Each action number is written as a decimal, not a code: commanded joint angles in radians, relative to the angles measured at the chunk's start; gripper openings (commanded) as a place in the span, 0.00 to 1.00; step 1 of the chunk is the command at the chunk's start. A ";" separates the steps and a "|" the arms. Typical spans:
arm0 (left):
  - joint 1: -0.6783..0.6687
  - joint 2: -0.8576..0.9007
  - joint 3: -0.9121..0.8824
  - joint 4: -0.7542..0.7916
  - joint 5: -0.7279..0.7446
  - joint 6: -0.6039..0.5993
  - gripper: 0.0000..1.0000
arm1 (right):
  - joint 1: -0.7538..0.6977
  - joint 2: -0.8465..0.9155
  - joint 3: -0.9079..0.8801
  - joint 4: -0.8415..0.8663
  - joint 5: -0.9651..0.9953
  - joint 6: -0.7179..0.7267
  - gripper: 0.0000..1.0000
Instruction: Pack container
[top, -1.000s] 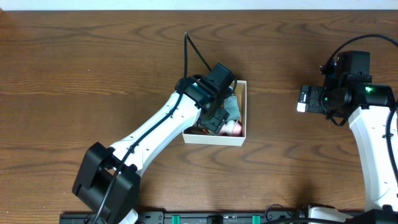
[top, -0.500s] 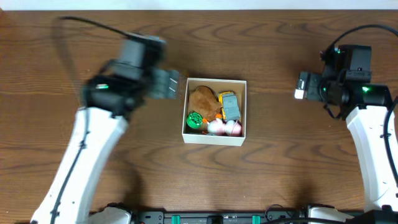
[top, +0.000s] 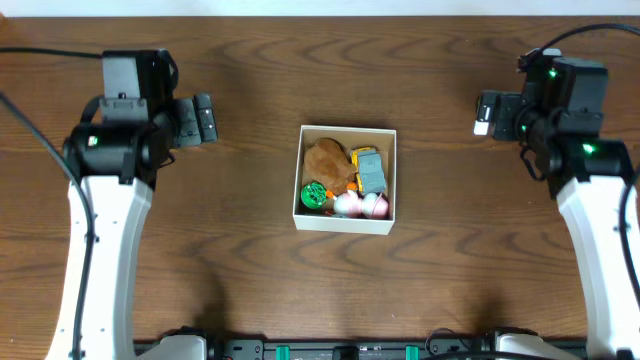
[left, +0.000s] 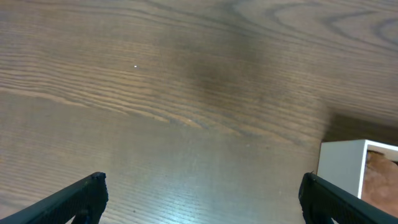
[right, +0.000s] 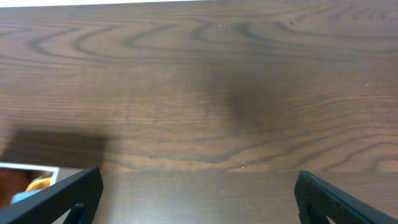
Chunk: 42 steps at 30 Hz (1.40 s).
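Note:
The container is a square white-walled box at the table's centre, holding a brown plush toy, a grey and yellow toy, a green toy and two pink-white balls. My left gripper is open and empty, well left of the box; the box's corner shows at the right edge of the left wrist view, beyond my open fingers. My right gripper is open and empty, well right of the box; its wrist view shows its spread fingers over bare wood and a sliver of the box.
The brown wooden table spreads around the box. Both white arms hang over its left and right sides. A black rail runs along the front edge.
My left arm has pulled out of the box and swung far to the left and back, its gripper empty. The right gripper has shifted only slightly.

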<state>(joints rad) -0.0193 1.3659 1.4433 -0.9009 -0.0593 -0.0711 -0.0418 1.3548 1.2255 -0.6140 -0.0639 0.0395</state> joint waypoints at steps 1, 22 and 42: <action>0.003 -0.137 -0.037 -0.003 0.000 -0.005 0.98 | 0.017 -0.158 0.003 -0.016 -0.009 -0.018 0.99; 0.003 -1.043 -0.628 0.038 0.032 -0.054 0.98 | 0.082 -1.181 -0.422 -0.293 0.255 0.107 0.99; 0.003 -1.033 -0.628 0.012 0.032 -0.065 0.98 | 0.082 -1.224 -0.424 -0.540 0.244 0.121 0.99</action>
<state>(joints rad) -0.0196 0.3302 0.8211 -0.8902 -0.0299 -0.1310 0.0307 0.1345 0.8066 -1.1477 0.1730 0.1436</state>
